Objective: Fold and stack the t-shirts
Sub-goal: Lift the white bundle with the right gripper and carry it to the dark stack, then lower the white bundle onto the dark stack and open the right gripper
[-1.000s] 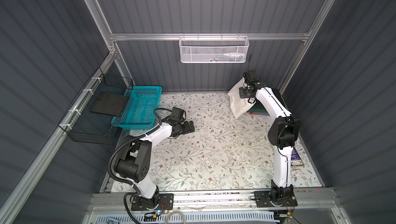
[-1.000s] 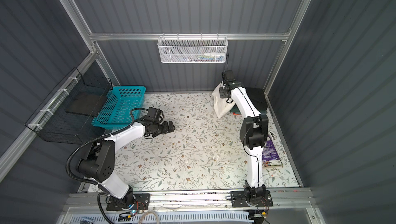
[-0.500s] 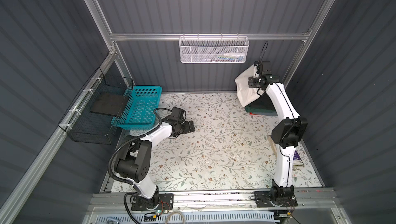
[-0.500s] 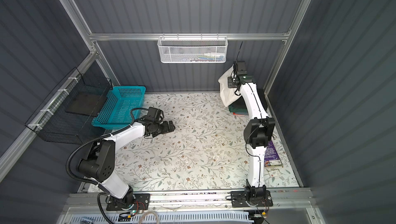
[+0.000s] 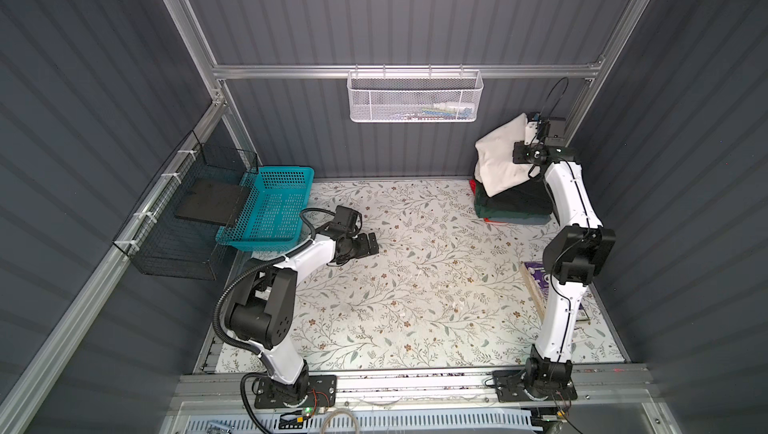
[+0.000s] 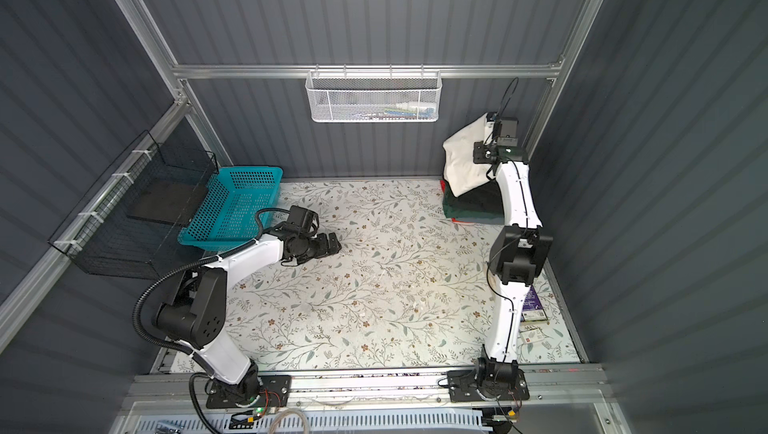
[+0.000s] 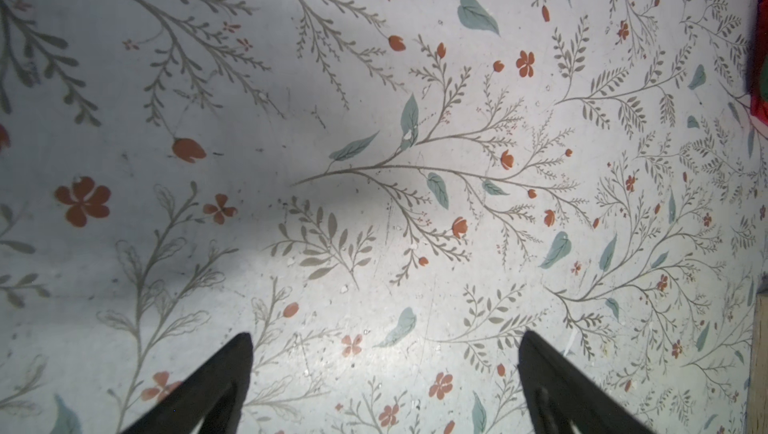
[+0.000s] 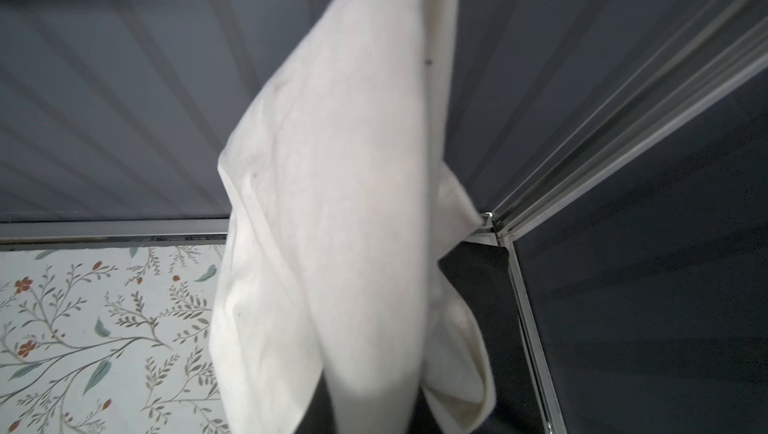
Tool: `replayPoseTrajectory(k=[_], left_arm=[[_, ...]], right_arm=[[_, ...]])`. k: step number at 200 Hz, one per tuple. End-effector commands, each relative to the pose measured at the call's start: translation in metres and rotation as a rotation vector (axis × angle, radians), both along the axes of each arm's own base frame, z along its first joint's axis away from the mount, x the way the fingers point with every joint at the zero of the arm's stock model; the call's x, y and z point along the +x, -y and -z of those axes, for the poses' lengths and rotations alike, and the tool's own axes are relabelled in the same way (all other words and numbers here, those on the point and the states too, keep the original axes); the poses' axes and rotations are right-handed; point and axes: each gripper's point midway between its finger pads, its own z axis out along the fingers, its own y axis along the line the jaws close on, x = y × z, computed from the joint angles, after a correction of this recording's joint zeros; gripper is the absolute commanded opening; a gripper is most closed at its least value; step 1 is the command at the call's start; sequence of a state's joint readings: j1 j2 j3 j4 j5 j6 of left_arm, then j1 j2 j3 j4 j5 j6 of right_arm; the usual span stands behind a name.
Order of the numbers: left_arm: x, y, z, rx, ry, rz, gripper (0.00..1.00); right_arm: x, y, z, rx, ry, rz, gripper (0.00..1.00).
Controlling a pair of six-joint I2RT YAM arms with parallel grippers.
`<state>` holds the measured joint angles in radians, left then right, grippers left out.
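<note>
Holding the off-white t-shirt aloft over the stack of folded shirts in the far right corner, our right pincer pinches its upper edge. Our left pincer hovers spread and empty above the desk. We judge stacking underway: next, lower it squarely on top.

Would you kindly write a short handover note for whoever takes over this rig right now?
Right gripper: shut on the off-white t-shirt, raised high in the far right corner. The shirt hangs folded over the stack of folded shirts.
Left gripper: open and empty, low over the floral table covering.
Done: the dark shirts are folded and stacked.
Left: lay the folded off-white t-shirt on the stack.
</note>
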<state>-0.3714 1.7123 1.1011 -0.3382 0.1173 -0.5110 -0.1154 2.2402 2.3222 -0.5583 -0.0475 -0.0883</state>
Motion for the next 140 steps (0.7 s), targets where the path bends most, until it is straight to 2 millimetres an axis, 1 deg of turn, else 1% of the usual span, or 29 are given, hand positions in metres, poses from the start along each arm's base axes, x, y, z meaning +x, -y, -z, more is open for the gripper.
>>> replayPoseTrajectory(k=[1,22,38,51,64,66,71,74,82,85,89,95,101,103,106,108,109,113,117,119,124,125,127,129,132,133,136,137,140], left_arm=[[0.003,0.004,-0.001,-0.02,-0.033,-0.004,1.0],[0.006,0.006,-0.001,-0.025,-0.039,-0.003,1.0],[0.009,0.008,-0.001,-0.031,-0.039,-0.004,1.0],[0.01,0.01,0.0,-0.039,-0.043,-0.003,1.0],[0.011,0.012,0.001,-0.048,-0.045,-0.003,1.0],[0.01,0.012,0.003,-0.048,-0.048,-0.002,1.0],[0.011,0.013,0.001,-0.05,-0.044,0.0,1.0],[0.011,0.013,0.002,-0.051,-0.046,0.001,1.0],[0.011,0.013,0.001,-0.048,-0.045,0.003,1.0],[0.011,0.012,0.001,-0.045,-0.044,0.004,1.0],[0.011,0.011,-0.001,-0.037,-0.04,0.005,1.0],[0.011,0.008,-0.005,-0.02,-0.026,0.002,1.0],[0.012,0.003,-0.009,0.0,-0.007,-0.002,1.0],[0.012,0.002,-0.012,0.006,0.004,-0.004,1.0],[0.012,-0.001,-0.015,0.017,0.017,-0.011,1.0],[0.013,-0.004,-0.017,0.026,0.027,-0.017,1.0],[0.013,-0.005,-0.018,0.03,0.033,-0.019,1.0],[0.013,-0.008,-0.023,0.043,0.055,-0.024,1.0],[0.013,-0.012,-0.028,0.058,0.078,-0.031,1.0],[0.013,-0.014,-0.031,0.064,0.091,-0.036,1.0],[0.014,-0.021,-0.038,0.093,0.124,-0.049,1.0],[0.014,-0.023,-0.039,0.099,0.131,-0.052,1.0],[0.014,-0.026,-0.042,0.112,0.144,-0.059,1.0],[0.015,-0.029,-0.045,0.128,0.157,-0.067,1.0],[0.016,-0.034,-0.049,0.149,0.178,-0.076,1.0],[0.016,-0.037,-0.051,0.156,0.186,-0.081,1.0],[0.016,-0.042,-0.056,0.18,0.211,-0.092,1.0],[0.016,-0.043,-0.058,0.188,0.218,-0.095,1.0],[0.017,-0.049,-0.063,0.207,0.245,-0.108,1.0]], right_arm=[[0.016,0.016,0.027,0.078,0.017,-0.001,0.0],[0.018,0.035,0.063,0.188,-0.055,0.028,0.0],[0.017,0.044,0.091,0.192,-0.114,0.062,0.05],[0.014,0.042,0.11,0.218,-0.15,0.045,0.1],[0.012,0.039,0.12,0.244,-0.164,0.041,0.12],[0.012,0.038,0.12,0.248,-0.164,0.041,0.13],[0.011,0.038,0.121,0.256,-0.165,0.039,0.21],[0.01,0.038,0.122,0.262,-0.166,0.04,0.31],[0.008,0.04,0.118,0.266,-0.162,0.051,0.65],[0.007,0.041,0.115,0.265,-0.16,0.058,0.75],[0.005,0.043,0.11,0.264,-0.154,0.07,0.86],[0.001,0.046,0.104,0.263,-0.15,0.086,0.95],[-0.004,0.047,0.095,0.258,-0.135,0.101,0.99],[-0.006,0.048,0.09,0.256,-0.128,0.107,0.99],[-0.009,0.049,0.088,0.253,-0.127,0.118,0.99],[-0.011,0.05,0.081,0.25,-0.112,0.123,0.99],[-0.012,0.051,0.083,0.248,-0.116,0.128,0.99],[-0.018,0.051,0.071,0.241,-0.091,0.138,0.99],[-0.025,0.052,0.066,0.238,-0.081,0.151,0.99],[-0.028,0.052,0.068,0.238,-0.079,0.158,0.99],[-0.038,0.053,0.053,0.234,-0.044,0.178,0.99],[-0.039,0.053,0.055,0.234,-0.043,0.182,0.99],[-0.044,0.052,0.048,0.236,-0.027,0.19,0.99],[-0.048,0.053,0.05,0.237,-0.026,0.2,0.99],[-0.057,0.053,0.041,0.236,-0.002,0.214,0.99],[-0.059,0.052,0.035,0.234,0.013,0.216,0.99],[-0.069,0.051,0.034,0.239,0.022,0.229,0.99],[-0.07,0.052,0.028,0.239,0.038,0.234,0.99],[-0.081,0.05,0.03,0.244,0.041,0.245,0.99]])
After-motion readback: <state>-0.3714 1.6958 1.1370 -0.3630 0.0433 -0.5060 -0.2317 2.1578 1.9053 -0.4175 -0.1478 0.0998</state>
